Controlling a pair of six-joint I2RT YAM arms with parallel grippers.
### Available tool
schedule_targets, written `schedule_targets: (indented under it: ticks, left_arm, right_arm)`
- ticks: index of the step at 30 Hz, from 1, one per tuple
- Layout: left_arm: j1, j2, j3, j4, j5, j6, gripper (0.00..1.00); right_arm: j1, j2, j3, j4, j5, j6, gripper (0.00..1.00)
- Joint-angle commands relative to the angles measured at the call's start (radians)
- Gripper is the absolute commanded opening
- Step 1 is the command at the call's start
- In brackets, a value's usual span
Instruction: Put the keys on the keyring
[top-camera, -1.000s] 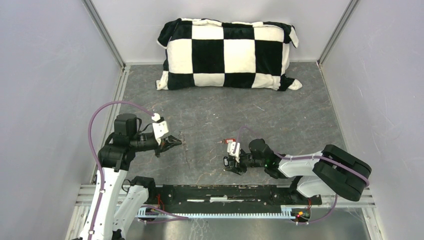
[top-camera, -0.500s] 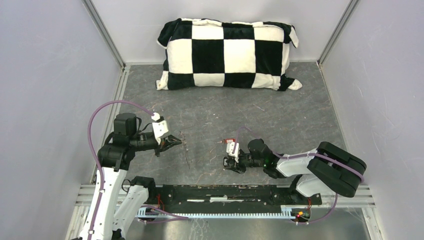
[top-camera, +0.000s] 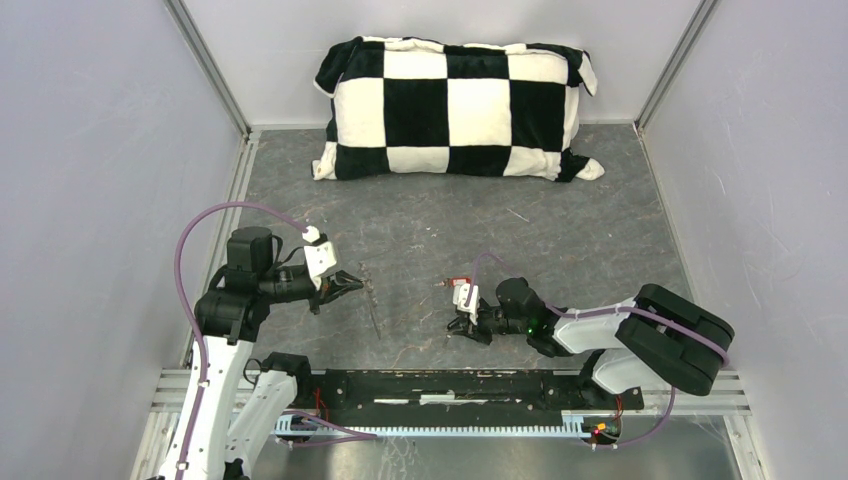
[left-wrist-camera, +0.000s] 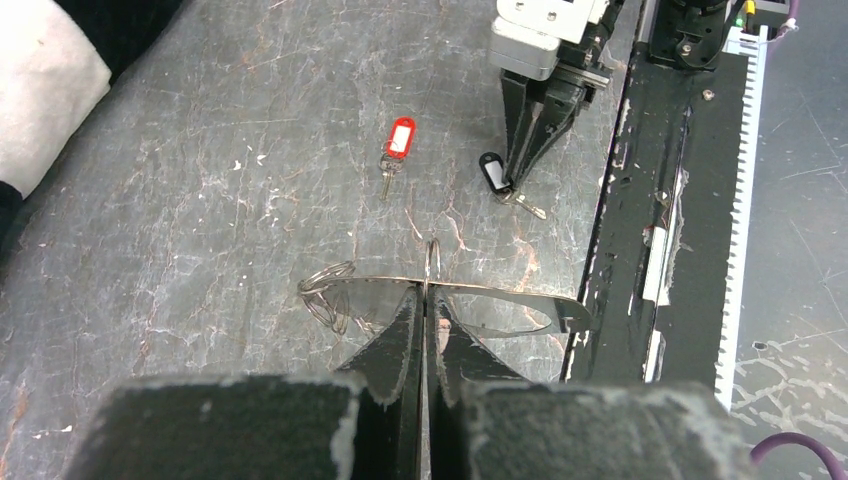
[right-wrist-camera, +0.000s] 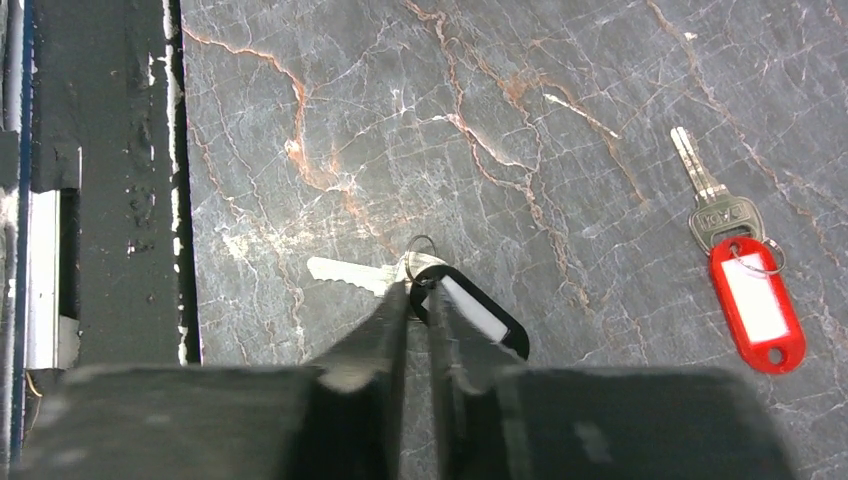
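My left gripper (left-wrist-camera: 427, 295) is shut on the keyring (left-wrist-camera: 500, 296), a thin grey wire loop held edge-on above the table, with its fringe of small metal pieces (left-wrist-camera: 325, 295) at the left end. In the top view the left gripper (top-camera: 352, 284) is at centre left. My right gripper (right-wrist-camera: 418, 290) is down at the table, fingers closed to a narrow gap on the black key (right-wrist-camera: 480, 315) where its white-faced tag meets the metal blade (right-wrist-camera: 345, 272). The red key (right-wrist-camera: 755, 300) lies flat farther back, apart from it; it also shows in the left wrist view (left-wrist-camera: 398, 140).
A black-and-white checked pillow (top-camera: 455, 108) lies along the back wall. A black rail (top-camera: 450, 385) runs along the near table edge, close to the black key. Grey walls stand left and right.
My right arm has shifted slightly left and away from the rail, its gripper staying at the black key. The left arm and keyring have not moved.
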Motion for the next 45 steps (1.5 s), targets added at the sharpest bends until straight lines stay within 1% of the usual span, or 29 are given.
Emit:
schedule_targets:
  ticks: [1, 3, 5, 8, 14, 22, 25, 29, 34, 37, 42, 45]
  left_arm:
    - [0.003, -0.008, 0.041, -0.003, -0.001, -0.006, 0.02]
    - [0.002, -0.008, 0.041, -0.005, 0.000, -0.005, 0.02]
    - [0.003, -0.010, 0.041, -0.005, 0.002, -0.007, 0.02]
    - [0.003, -0.013, 0.039, -0.009, 0.001, -0.004, 0.02]
    - [0.003, -0.013, 0.039, -0.009, 0.000, -0.005, 0.02]
    - [0.003, -0.010, 0.037, -0.010, -0.002, 0.002, 0.02]
    - [0.003, -0.010, 0.034, -0.010, -0.005, 0.008, 0.02]
    - [0.003, -0.010, 0.036, -0.010, -0.008, 0.008, 0.02]
    - [0.003, -0.009, 0.039, -0.016, -0.006, 0.016, 0.02]
    - [0.003, -0.008, 0.039, -0.016, -0.005, 0.021, 0.02]
    - [0.003, -0.007, 0.040, -0.016, -0.010, 0.024, 0.02]
    - [0.003, -0.008, 0.044, -0.016, -0.013, 0.026, 0.02]
  right_arm:
    - [0.002, -0.021, 0.021, -0.001, 0.013, 0.013, 0.24]
    - [0.008, -0.019, 0.025, -0.012, 0.031, 0.008, 0.38]
    - [0.018, -0.021, 0.028, -0.021, 0.049, 0.002, 0.44]
    - [0.045, -0.030, 0.033, -0.026, 0.095, -0.007, 0.46]
    - [0.077, -0.037, 0.050, -0.023, 0.175, -0.008, 0.45]
    - [0.077, -0.024, 0.089, -0.049, 0.175, -0.018, 0.38]
    - [0.077, -0.012, 0.097, -0.049, 0.161, -0.017, 0.36]
    - [0.075, 0.009, 0.104, -0.063, 0.161, -0.017, 0.37]
    - [0.065, 0.008, 0.098, -0.070, 0.158, -0.014, 0.42]
    - [0.064, 0.014, 0.098, -0.074, 0.142, -0.012, 0.42]
    - [0.062, 0.036, 0.096, -0.062, 0.120, -0.005, 0.34]
    - [0.060, 0.044, 0.089, -0.047, 0.110, 0.002, 0.26]
